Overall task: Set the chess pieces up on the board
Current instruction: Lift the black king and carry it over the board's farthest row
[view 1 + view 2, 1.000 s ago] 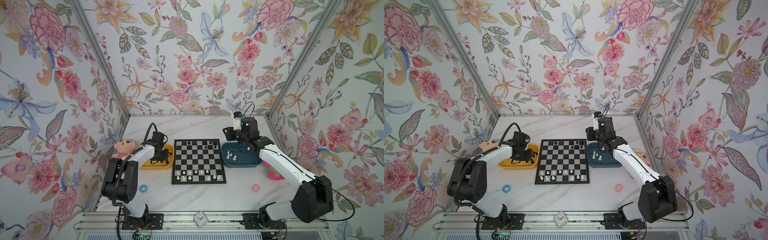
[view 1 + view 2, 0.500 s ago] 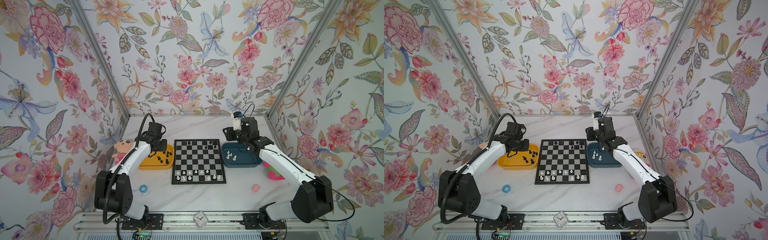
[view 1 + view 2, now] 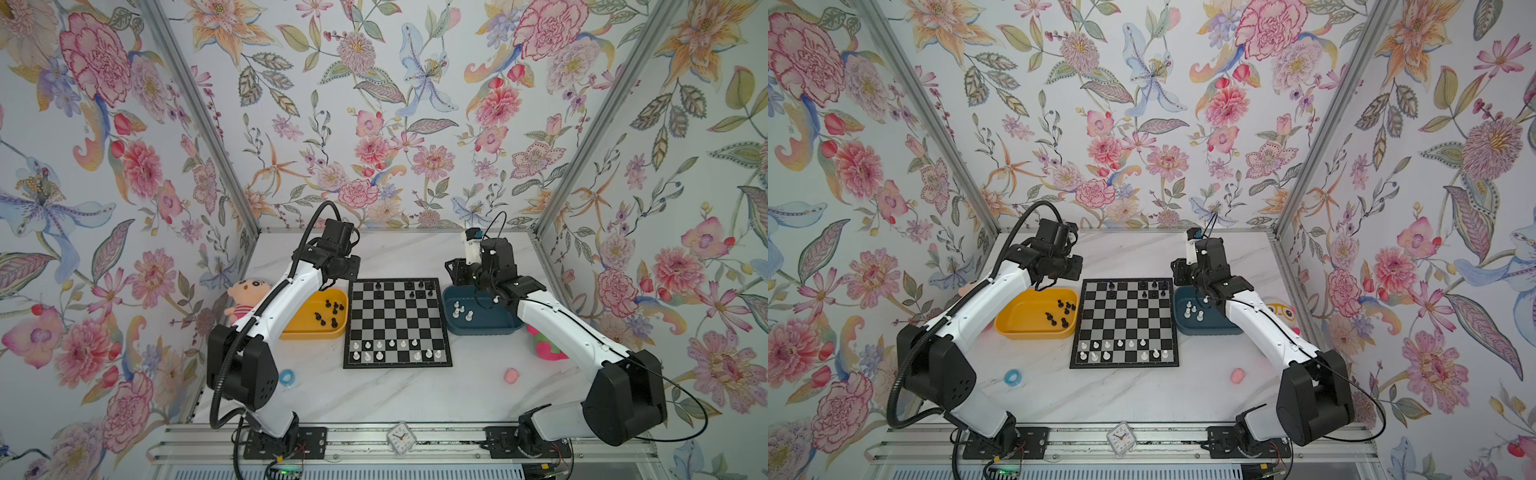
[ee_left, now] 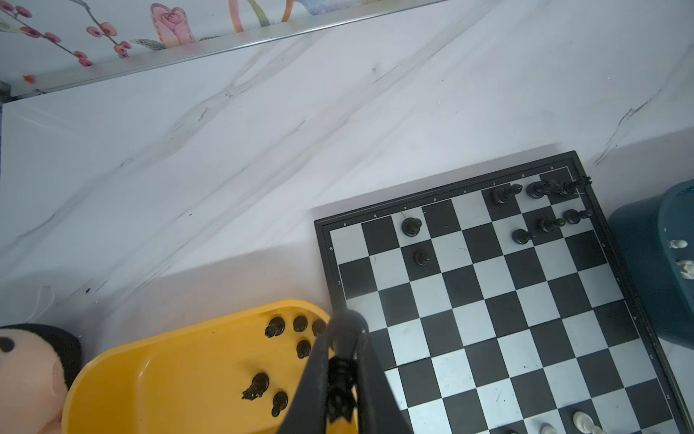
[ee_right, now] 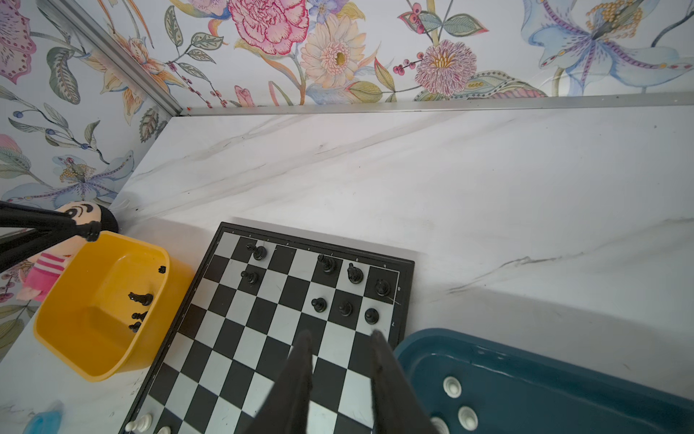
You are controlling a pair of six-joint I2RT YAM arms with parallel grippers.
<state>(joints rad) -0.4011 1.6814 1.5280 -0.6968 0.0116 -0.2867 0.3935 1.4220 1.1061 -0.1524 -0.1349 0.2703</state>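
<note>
Setup looks roughly two-thirds done. The board point(image 3: 397, 322) sits mid-table, square to the front edge.

**Placed:**
- Black chessmen point(image 5: 355, 273): eight stand on the two ranks at the board's 12 o'clock edge. Six are bunched toward the 1 o'clock corner and two sit toward 11, with bare squares between.
- White chessmen point(image 3: 379, 355): about a dozen on the two ranks at 6 o'clock, a few squares bare.

**Left to place:**
- About six loose black ones point(image 4: 303, 348) in the yellow tray point(image 3: 1025, 316) at the board's 9 o'clock.
- A few loose white ones point(image 3: 456, 309) in the blue tray point(image 5: 544, 379) at 3 o'clock.

**Grippers:**
- Left gripper point(image 4: 347, 330) is clenched on a held black piece point(image 4: 340, 387), hovering over the yellow tray's far end, just off the board's 10 o'clock edge.
- Right gripper point(image 5: 341, 334) is released, jaws apart with nothing between them, over the board's 2 o'clock edge by the blue tray.

**Orientation:**
- The held piece's long axis runs along the fingers, so it looks carried at the gripper's tilt, not plumb. Which end is the head I can't tell; it's blurred. It probably needs righting before set-down.
- Placed pieces all stand upright, long axis vertical.
- The loose blacks in the yellow tray all stand upright.
</note>
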